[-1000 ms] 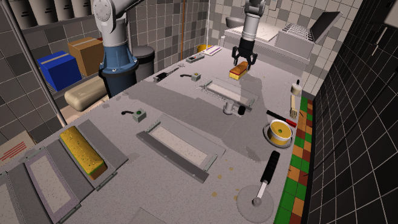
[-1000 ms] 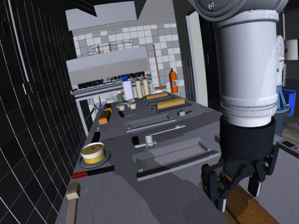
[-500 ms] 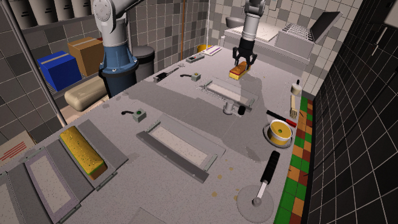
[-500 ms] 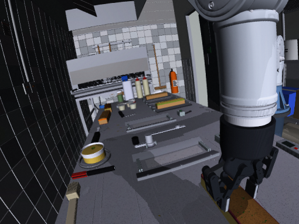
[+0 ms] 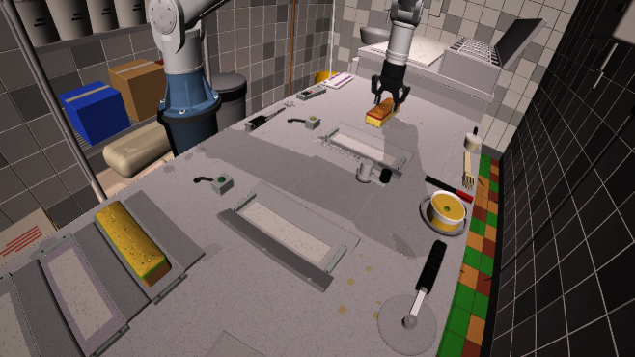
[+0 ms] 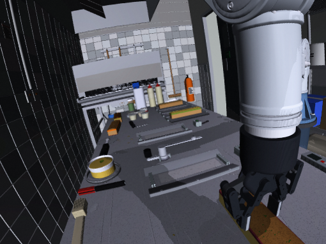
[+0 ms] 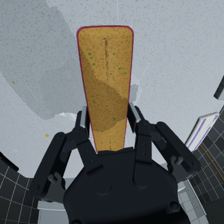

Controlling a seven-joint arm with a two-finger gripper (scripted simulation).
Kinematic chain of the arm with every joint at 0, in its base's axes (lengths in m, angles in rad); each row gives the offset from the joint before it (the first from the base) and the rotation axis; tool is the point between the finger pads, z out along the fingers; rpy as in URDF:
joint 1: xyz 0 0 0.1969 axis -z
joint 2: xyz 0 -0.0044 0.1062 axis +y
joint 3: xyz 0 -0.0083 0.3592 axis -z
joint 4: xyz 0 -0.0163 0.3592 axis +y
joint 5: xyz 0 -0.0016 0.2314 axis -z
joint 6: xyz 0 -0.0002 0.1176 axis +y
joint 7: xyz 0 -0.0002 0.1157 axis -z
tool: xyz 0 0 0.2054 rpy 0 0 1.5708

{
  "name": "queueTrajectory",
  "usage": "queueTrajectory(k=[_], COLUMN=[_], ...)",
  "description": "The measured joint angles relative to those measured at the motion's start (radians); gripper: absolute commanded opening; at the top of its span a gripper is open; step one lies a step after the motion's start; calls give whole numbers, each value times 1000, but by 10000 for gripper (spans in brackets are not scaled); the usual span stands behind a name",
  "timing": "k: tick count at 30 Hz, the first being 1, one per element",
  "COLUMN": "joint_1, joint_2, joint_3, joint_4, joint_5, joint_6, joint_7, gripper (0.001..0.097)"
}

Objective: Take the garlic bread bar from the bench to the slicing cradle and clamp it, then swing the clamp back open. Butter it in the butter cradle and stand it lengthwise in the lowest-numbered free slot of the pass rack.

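Note:
My gripper [image 5: 390, 99] [image 6: 260, 209] [image 7: 108, 119] is down over the garlic bread bar [image 5: 382, 112] [image 6: 271, 228] [image 7: 107, 84] at the far end of the bench. Its two fingers are closed against the bar's long sides. The bar is golden with green flecks and a red rim, and it lies flat on the bench. The slicing cradle [image 5: 363, 147] [image 6: 188, 167] sits just on the near side of it, with its clamp handle [image 5: 374, 173] [image 6: 156, 153] at its end. The butter cradle [image 5: 284, 236] [image 6: 164, 131] lies further along. The pass rack [image 5: 87, 270] [image 6: 182, 110] holds two other bars in two slots.
A lidded grill unit [image 5: 477, 58] stands beyond the bench's far end. A butter tub [image 5: 446, 208] [image 6: 101, 166], a brush [image 5: 468, 166] [image 6: 78, 214], a red-handled tool [image 5: 448, 189] and a pizza wheel [image 5: 420, 289] lie along the right edge. Two button boxes [image 5: 222, 183] [image 5: 312, 122] sit on the left.

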Motion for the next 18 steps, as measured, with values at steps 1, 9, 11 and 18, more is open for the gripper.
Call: queueTrajectory(k=[1,9,11,18], joint_1=[0,0,0,1], joint_2=[0,0,0,0], joint_3=[0,0,0,0], joint_4=[0,0,0,-1], joint_5=[0,0,0,-3], joint_6=[0,0,0,1], joint_7=[0,0,0,3], gripper=[110,80,80,80])
